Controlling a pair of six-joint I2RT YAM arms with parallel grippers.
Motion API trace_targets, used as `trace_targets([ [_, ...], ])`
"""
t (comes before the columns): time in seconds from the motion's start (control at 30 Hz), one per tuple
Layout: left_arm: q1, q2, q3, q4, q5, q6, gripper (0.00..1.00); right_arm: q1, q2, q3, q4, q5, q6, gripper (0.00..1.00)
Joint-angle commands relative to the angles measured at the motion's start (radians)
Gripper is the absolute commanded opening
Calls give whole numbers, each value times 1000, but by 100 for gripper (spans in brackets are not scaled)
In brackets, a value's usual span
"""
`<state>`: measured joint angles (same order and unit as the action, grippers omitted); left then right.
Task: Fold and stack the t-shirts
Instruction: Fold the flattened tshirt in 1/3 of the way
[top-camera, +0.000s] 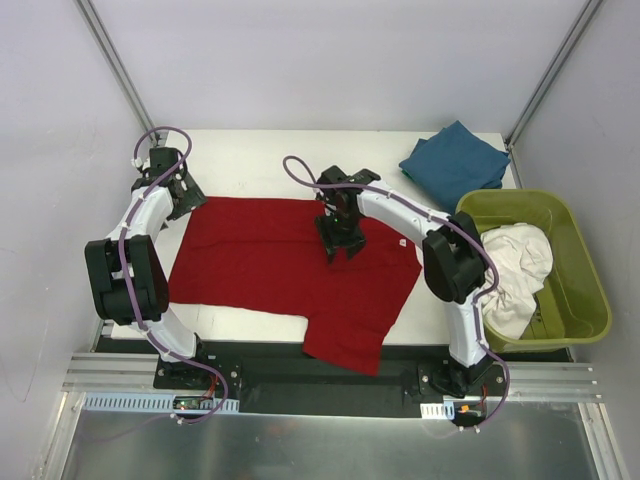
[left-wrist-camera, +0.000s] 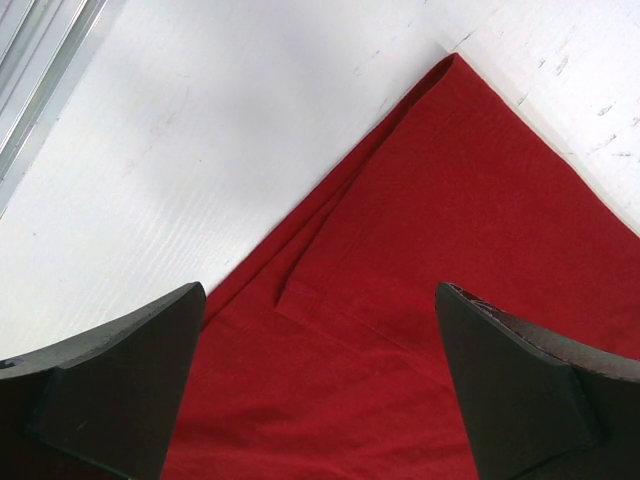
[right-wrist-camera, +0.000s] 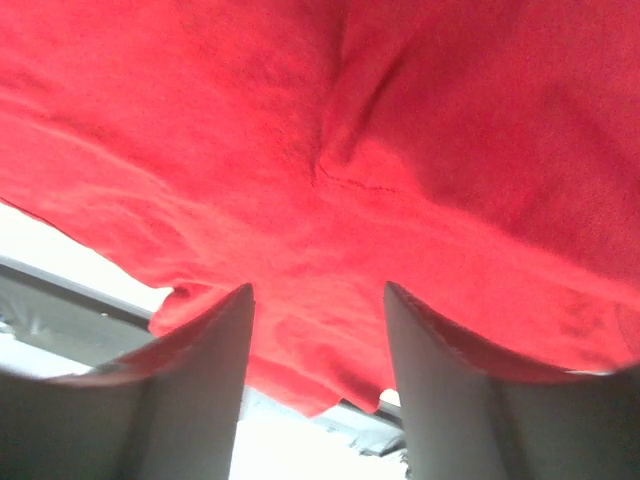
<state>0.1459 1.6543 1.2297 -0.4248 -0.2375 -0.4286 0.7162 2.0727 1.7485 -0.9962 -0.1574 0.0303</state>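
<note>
The deep red t-shirt (top-camera: 260, 255) lies spread on the white table, its near right part hanging over the front edge. A small white label (top-camera: 402, 241) shows near its right side. My left gripper (top-camera: 185, 200) hovers over the shirt's far left corner, jaws wide open; the left wrist view shows the red cloth (left-wrist-camera: 420, 250) below the left gripper (left-wrist-camera: 320, 290). My right gripper (top-camera: 340, 248) stands over the shirt's middle; the right wrist view shows the right gripper (right-wrist-camera: 318, 288) with fingers apart, nothing pinched, close above the red cloth (right-wrist-camera: 300, 130). A folded teal-blue t-shirt (top-camera: 455, 163) lies at the far right. A white t-shirt (top-camera: 515, 265) sits crumpled in the tub.
An olive-green plastic tub (top-camera: 510, 197) stands at the table's right edge, with the white cloth lying inside against its left side. Bare white table (left-wrist-camera: 180, 150) shows left of and behind the red shirt. Metal frame posts rise at both far corners.
</note>
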Motion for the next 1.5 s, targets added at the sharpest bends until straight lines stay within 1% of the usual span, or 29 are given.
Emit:
trace_targets([
  [0.0, 12, -16, 2, -9, 12, -2, 99, 6, -114, -65, 68, 59, -17, 67],
  [0.03, 12, -19, 1, -9, 17, -2, 99, 0, -141, -88, 83, 94, -9, 78],
  [0.07, 12, -21, -1, -9, 27, -2, 99, -1, -202, -119, 111, 129, 0, 97],
  [0.1, 12, -27, -1, -9, 52, -4, 99, -7, -235, -180, 128, 206, 28, 97],
  [0.17, 12, -36, 1, -8, 104, -10, 99, -30, -330, -257, 203, 246, 54, 97],
  [0.2, 14, -36, 2, -5, 137, -10, 99, -43, -353, -288, 230, 245, 66, 97],
  [0.23, 12, -34, 4, 1, 217, -18, 99, -72, -373, -338, 258, 231, 69, 97],
  [0.27, 12, -28, 1, 26, 263, -21, 99, -86, -394, -354, 307, 214, 72, 97],
  [0.33, 12, -13, -1, 50, 380, -27, 99, -121, -390, -363, 347, 170, 69, 97],
  [0.37, 9, 13, 2, 55, 401, -30, 99, -130, -363, -350, 367, 167, 68, 97],
  [0.43, 11, 44, 22, 60, 414, -32, 99, -146, -318, -276, 358, 167, 56, 97],
  [0.5, 9, 90, 40, 61, 418, -32, 99, -155, -243, -224, 347, 167, 49, 97],
  [0.53, 9, 104, 48, 61, 425, -32, 99, -159, -196, -166, 318, 179, 52, 97],
  [0.63, 9, 143, 62, 61, 448, -36, 99, -167, -180, -152, 275, 228, 69, 97],
  [0.73, 11, 174, 73, 60, 417, -41, 99, -169, -264, -279, 316, 254, 89, 97],
  [0.77, 11, 179, 76, 60, 414, -42, 99, -169, -290, -358, 323, 286, 109, 97],
  [0.8, 12, 183, 79, 60, 418, -44, 99, -170, -315, -395, 332, 297, 118, 97],
  [0.87, 11, 190, 80, 60, 429, -45, 99, -170, -393, -475, 367, 299, 140, 97],
  [0.9, 11, 190, 79, 60, 432, -47, 99, -170, -414, -544, 379, 292, 146, 97],
  [0.93, 11, 188, 79, 60, 432, -45, 99, -172, -452, -572, 404, 285, 149, 98],
  [1.03, 11, 183, 73, 60, 425, -47, 99, -172, -488, -650, 445, 268, 158, 99],
  [1.1, 11, 183, 76, 58, 423, -47, 99, -181, -481, -656, 453, 266, 151, 95],
  [1.13, 12, 185, 76, 60, 426, -47, 99, -185, -459, -644, 452, 265, 148, 91],
  [1.2, 11, 187, 76, 60, 426, -47, 99, -199, -436, -632, 456, 262, 145, 85],
  [1.23, 12, 187, 76, 60, 423, -47, 99, -202, -410, -614, 462, 259, 138, 77],
  [1.27, 11, 185, 76, 61, 422, -45, 99, -211, -396, -606, 462, 262, 137, 73],
  [1.3, 11, 183, 76, 60, 417, -45, 99, -215, -375, -600, 462, 268, 138, 66],
  [1.4, 11, 179, 73, 60, 403, -42, 99, -222, -344, -587, 449, 309, 138, 57],
  [1.47, 12, 176, 71, 60, 394, -42, 99, -227, -336, -587, 441, 334, 131, 55],
])
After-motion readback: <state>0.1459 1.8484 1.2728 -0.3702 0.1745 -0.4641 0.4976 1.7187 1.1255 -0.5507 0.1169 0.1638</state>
